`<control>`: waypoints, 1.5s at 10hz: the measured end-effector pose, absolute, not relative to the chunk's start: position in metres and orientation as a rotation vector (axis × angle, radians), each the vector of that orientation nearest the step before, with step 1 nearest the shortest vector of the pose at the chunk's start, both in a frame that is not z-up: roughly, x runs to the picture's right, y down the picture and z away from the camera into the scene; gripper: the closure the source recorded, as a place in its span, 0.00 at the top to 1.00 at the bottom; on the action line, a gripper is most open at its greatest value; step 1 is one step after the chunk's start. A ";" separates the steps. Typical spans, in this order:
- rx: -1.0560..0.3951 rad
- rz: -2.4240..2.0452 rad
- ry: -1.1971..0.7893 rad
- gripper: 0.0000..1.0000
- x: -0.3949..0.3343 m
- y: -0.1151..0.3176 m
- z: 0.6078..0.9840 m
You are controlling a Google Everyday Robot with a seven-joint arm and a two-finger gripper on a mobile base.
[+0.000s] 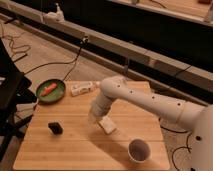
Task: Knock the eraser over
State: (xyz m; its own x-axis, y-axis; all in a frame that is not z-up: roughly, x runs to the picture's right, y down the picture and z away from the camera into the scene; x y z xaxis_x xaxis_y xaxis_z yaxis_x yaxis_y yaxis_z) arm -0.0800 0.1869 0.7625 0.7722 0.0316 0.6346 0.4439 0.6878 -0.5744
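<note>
Jaws: hard to make out, by white block [107, 125] | eraser [55, 128]: apart

No lettering, label, brand or number can be read anywhere on the pale wooden tabletop [75, 150] or on the white robot arm [150, 102]. The arm's end effector [93, 119] hangs low over the middle of the tabletop, just beside a flat white rectangular block [107, 125].
</note>
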 end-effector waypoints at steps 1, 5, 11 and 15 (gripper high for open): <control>-0.821 -0.276 -0.689 0.00 -0.091 0.198 0.761; -0.938 -0.378 -0.916 0.00 -0.164 0.241 0.737; -0.948 -0.399 -1.039 0.00 -0.232 0.237 0.762; -0.857 -0.399 -1.082 0.00 -0.268 0.203 0.765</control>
State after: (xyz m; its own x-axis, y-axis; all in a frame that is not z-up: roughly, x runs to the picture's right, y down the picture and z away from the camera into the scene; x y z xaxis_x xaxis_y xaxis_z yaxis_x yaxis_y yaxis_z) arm -0.2679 0.2027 0.7645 0.4417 0.1139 0.8899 0.6645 0.6249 -0.4098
